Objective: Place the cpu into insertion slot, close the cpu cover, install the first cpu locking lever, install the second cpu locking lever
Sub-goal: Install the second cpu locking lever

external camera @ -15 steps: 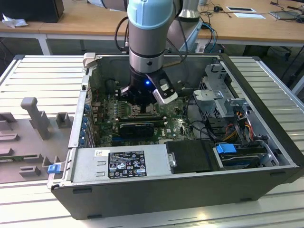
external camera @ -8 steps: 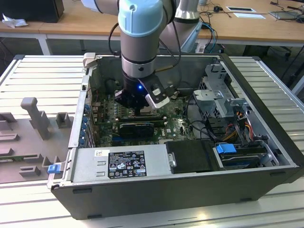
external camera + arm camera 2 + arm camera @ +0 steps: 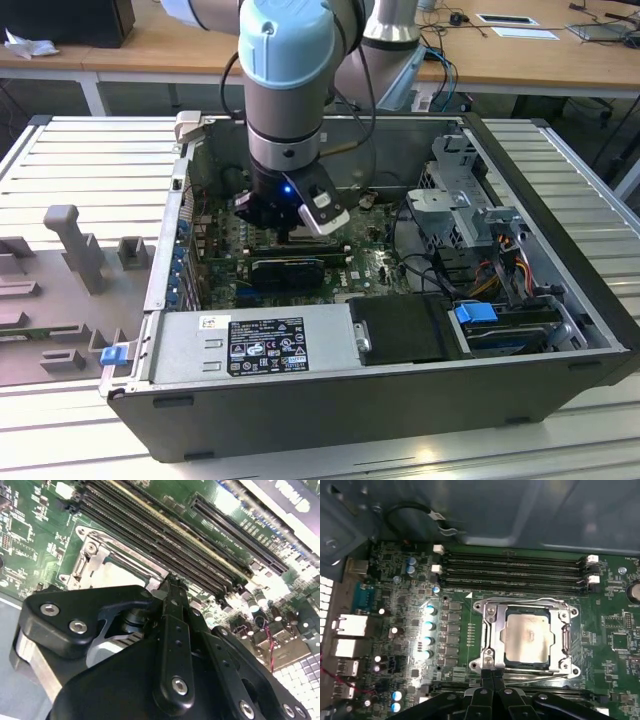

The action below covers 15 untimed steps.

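Observation:
In the first wrist view the cpu (image 3: 527,640) lies flat in the insertion slot (image 3: 530,665), its pale silver top showing through the window of the cpu cover (image 3: 492,630). The cover lies down flat over the chip. A thin wire locking lever (image 3: 520,600) runs along the socket edge beside the memory slots. My gripper (image 3: 492,677) is shut with nothing between its fingers, its tips right at the socket's near edge. In the second wrist view the fingertips (image 3: 170,582) hang just beside the socket's metal frame (image 3: 95,562). In the exterior view the gripper (image 3: 290,225) reaches down into the open computer case.
Long black memory slots (image 3: 515,570) lie just past the socket, with the case wall (image 3: 520,510) behind them. A power supply (image 3: 260,340), a drive cage (image 3: 470,200) and loose cables (image 3: 490,270) crowd the case. Grey fixtures (image 3: 75,250) stand at the exterior view's left.

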Available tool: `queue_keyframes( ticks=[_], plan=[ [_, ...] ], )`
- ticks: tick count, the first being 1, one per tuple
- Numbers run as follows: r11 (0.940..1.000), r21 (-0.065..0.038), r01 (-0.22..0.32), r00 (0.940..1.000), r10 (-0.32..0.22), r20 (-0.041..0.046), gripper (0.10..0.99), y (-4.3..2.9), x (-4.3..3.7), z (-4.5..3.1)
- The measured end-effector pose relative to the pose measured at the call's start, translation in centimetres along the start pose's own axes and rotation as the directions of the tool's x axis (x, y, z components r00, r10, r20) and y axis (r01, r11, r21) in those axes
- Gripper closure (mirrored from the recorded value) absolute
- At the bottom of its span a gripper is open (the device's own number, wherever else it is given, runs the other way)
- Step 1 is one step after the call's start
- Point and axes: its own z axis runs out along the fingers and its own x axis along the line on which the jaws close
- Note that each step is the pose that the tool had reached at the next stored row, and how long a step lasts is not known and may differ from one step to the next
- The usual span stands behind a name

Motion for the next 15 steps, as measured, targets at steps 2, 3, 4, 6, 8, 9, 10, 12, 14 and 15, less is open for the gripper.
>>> queue_keyframes(
  ticks=[2, 3, 4, 6, 8, 9, 10, 12, 14, 15],
  plan=[
    [0.9999, -0.011, 0.0, 1.0, 0.0, 0.0007, 0.98, -0.25, 0.14, -0.02],
    [0.9998, -0.018, 0.0, 1.0, 0.0, 0.001, 0.98, -0.37, 0.25, -0.03],
    [0.9997, -0.023, 0.0, 1.0, 0.0, 0.0014, 0.98, -0.48, 0.37, -0.04],
    [0.9992, -0.039, 0.0, 1.0, 0.0, 0.0025, 0.98, -0.73, 0.61, 0.01],
    [0.9989, -0.047, -0.001, 1.0, 0.001, 0.003, 0.98, -0.79, 0.75, 0.21],
    [0.9988, -0.049, 0.0, 1.0, 0.001, 0.0033, 0.98, -0.81, 0.8, 0.32],
    [0.9988, -0.05, 0.0, 1.0, 0.001, 0.0033, 0.98, -0.84, 0.84, 0.44],
    [0.9986, -0.052, 0.0, 1.0, 0.0, 0.0033, 0.98, -0.91, 0.91, 0.79],
    [0.9985, -0.056, 0.0, 1.0, 0.001, 0.0035, 0.98, -0.97, 0.99, 1.04],
    [0.9982, -0.059, 0.0, 1.0, 0.001, 0.0037, 0.98, -1.02, 1.02, 1.33]
  ],
)
